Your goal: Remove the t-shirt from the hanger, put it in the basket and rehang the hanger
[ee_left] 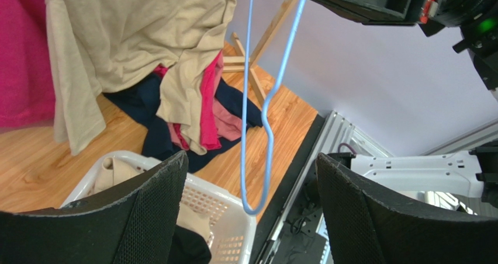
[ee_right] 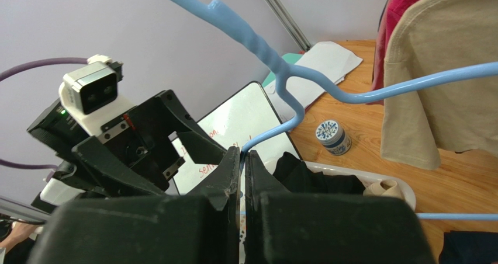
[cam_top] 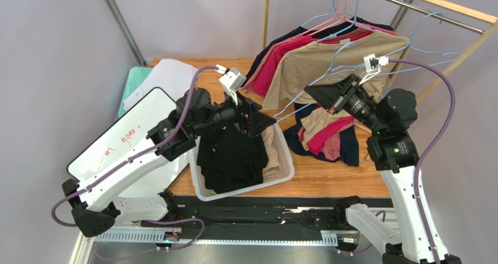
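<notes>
**Seemingly all but done**

Looks largely finished, judging by the black t-shirt (cam_top: 231,156) slumped in the white basket (cam_top: 285,153). Leaves little beyond setting down the bare blue hanger (ee_right: 280,71). Pinches that wire tight in the right hand (ee_right: 242,176), above and right of the basket. Poises the left hand (ee_left: 251,162) directly over the basket, spread wide, holding nothing.

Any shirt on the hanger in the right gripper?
No: the hanger pinched by the right gripper is bare blue wire, and a black shirt lies in the basket.
</notes>
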Robot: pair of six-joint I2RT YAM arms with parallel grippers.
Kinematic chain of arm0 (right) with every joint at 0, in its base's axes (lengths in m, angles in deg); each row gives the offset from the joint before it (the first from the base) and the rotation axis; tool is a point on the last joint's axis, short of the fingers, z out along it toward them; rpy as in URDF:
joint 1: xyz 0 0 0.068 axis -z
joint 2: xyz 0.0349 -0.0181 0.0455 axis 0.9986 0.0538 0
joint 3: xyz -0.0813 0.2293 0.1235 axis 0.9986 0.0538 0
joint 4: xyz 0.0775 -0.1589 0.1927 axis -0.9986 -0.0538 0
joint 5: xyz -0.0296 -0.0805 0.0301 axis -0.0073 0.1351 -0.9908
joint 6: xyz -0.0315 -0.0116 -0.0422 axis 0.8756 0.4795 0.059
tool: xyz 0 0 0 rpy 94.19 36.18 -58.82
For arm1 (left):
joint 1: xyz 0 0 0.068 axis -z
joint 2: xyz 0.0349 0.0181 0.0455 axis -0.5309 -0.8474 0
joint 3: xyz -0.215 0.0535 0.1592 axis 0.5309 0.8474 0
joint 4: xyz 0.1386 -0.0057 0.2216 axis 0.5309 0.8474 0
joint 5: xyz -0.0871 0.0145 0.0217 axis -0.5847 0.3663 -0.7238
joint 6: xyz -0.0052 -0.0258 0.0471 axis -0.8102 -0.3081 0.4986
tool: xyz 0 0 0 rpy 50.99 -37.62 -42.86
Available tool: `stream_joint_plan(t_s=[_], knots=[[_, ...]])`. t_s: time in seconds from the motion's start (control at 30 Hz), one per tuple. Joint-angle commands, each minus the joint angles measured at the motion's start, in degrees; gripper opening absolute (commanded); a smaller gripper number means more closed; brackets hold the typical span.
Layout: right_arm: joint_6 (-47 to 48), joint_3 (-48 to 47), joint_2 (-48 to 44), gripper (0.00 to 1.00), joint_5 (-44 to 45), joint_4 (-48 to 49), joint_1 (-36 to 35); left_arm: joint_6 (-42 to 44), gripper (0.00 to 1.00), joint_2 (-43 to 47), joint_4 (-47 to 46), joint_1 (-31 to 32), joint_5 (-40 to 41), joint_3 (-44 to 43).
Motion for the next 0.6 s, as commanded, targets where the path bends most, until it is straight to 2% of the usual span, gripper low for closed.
stream_joint_plan(t_s=[0.0,0.03,0.23,0.33,0.43,0.47,0.53,0.57], knots=[[-0.89,-0.09,-4.27,0.00,0.46,1.24,-0.60,2.01,0.82,-4.54,0.15,0.36,-6.85,-5.70],[-0.54,-0.09,-4.62,0.00,0.64,0.19,-0.51,1.75,0.81,-5.59,-0.64,0.88,-8.27,-6.23],[0.08,-0.44,-6.21,0.00,1.70,-3.16,-0.60,3.59,0.75,-11.22,-0.56,5.89,-4.77,-9.58],[-0.54,-0.26,-7.52,0.00,1.70,-3.77,-0.60,3.42,0.63,-13.15,-0.12,6.33,-2.13,-9.93],[-0.71,-0.26,-8.58,0.00,2.05,-5.27,-0.60,3.42,0.38,-14.12,-0.12,6.33,-0.02,-9.93],[-0.63,-0.18,-8.84,0.00,2.57,-5.79,-0.60,3.24,0.19,-14.30,-0.29,6.33,0.33,-10.02],[-0.36,0.35,-9.63,0.00,3.01,-7.11,-0.51,2.80,0.00,-14.65,-1.43,6.42,0.33,-10.02],[-0.27,0.70,-9.90,0.01,3.54,-7.64,-0.60,2.11,0.00,-14.74,-2.05,6.42,-0.02,-9.76]])
